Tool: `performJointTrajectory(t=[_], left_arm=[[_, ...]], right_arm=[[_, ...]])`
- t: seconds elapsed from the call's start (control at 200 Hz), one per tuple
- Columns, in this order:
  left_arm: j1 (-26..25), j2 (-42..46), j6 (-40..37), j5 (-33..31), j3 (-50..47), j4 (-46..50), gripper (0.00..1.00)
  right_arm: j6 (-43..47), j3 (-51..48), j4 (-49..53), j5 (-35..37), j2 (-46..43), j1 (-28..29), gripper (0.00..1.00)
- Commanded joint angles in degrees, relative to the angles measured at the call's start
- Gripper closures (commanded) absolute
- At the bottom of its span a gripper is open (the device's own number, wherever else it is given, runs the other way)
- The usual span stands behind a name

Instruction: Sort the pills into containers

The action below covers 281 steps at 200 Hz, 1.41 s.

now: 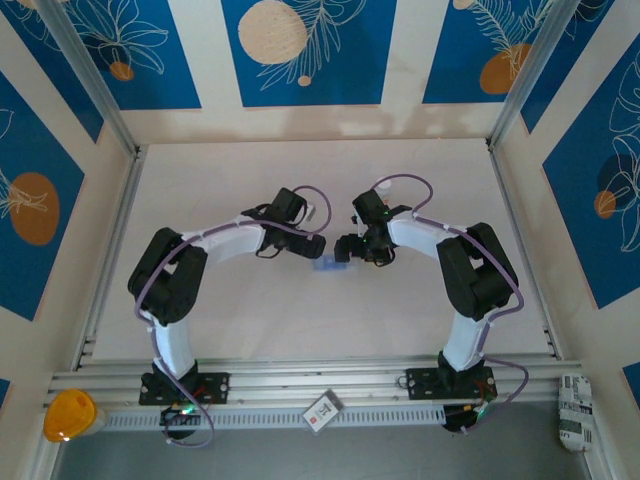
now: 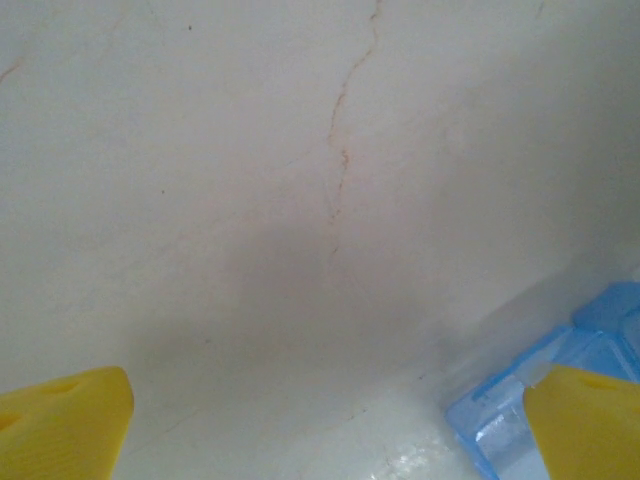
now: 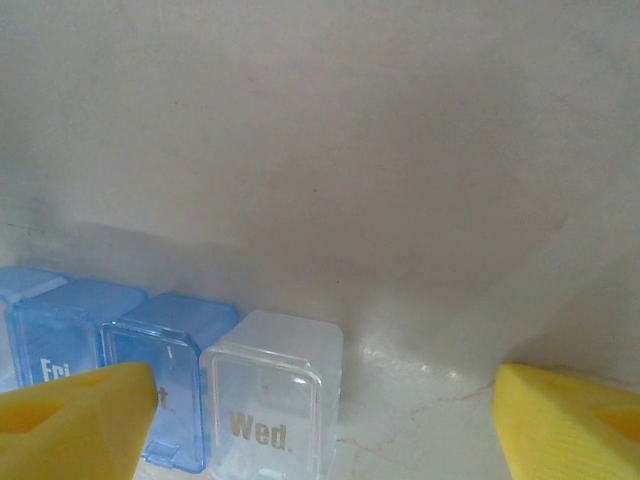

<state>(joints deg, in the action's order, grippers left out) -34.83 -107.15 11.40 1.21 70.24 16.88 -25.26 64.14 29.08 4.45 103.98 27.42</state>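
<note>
Table [image 1: 300, 330] lay pale and mostly bare. Blue-patterned wall panels [image 1: 310, 50] closed it on three sides. An aluminium rail [image 1: 330, 378] ran along the near edge, and slanted frame posts [image 1: 100, 90] stood at the far corners. There was broad free surface toward the far wall and outboard of both arms.

Both arms were folded inward, elbows out, wrists meeting mid-table. Left gripper [image 1: 318, 246] and right gripper [image 1: 347, 250] faced each other closely, with the pill box [image 1: 328, 264] between and just nearward of them. Each arm crowded the other's approach there.

Outside the rail sat an orange bottle [image 1: 68, 415] at the near left corner, a small white card [image 1: 322, 410] near the middle and a white block [image 1: 574, 408] at the right. All were well apart from the pill box.

Left pincer stood wide, with bare table between its yellow fingers [image 2: 60, 420]. A corner of the pill box lay partly behind the other finger.

Right pincer also stood wide and unclamped. One yellow fingertip [image 3: 70, 425] overlapped the blue cells; the other was well apart from the row's end.

The pill box was a row of translucent blue cells, one marked "Fri" [image 3: 55, 345] and the next with its label hidden. A clear cell marked "Wed." [image 3: 270, 390] closed the row. Contents could not be made out.
</note>
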Motion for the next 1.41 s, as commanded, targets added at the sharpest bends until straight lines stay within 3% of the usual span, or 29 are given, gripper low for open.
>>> performJointTrajectory(t=[0.0,0.55,0.895,0.96,1.0,1.4], left_arm=[[0.77,-1.8,-0.93,0.89,1.66,0.26,0.0],[1.13,2.25,-0.15,5.0,5.87,1.28,0.0],[4.57,12.16,3.75,7.23,1.47,-3.06,0.0],[5.28,14.23,4.56,7.39,-0.38,-4.36,0.0],[5.68,15.33,4.78,7.4,-1.54,-4.88,0.0],[8.83,21.64,6.21,6.43,-9.74,-8.84,0.0]], right_arm=[[-1.55,-2.79,-0.96,-1.26,3.68,1.56,0.14],[-1.38,5.86,5.11,-3.83,-2.13,1.0,0.13],[-1.55,14.27,10.26,-4.45,-9.15,-6.46,0.11],[-1.56,16.68,11.18,-3.86,-8.47,-8.31,0.09],[-1.73,18.35,11.84,-3.32,-7.7,-9.31,0.0],[2.4,39.82,19.06,8.14,8.81,-13.45,0.01]])
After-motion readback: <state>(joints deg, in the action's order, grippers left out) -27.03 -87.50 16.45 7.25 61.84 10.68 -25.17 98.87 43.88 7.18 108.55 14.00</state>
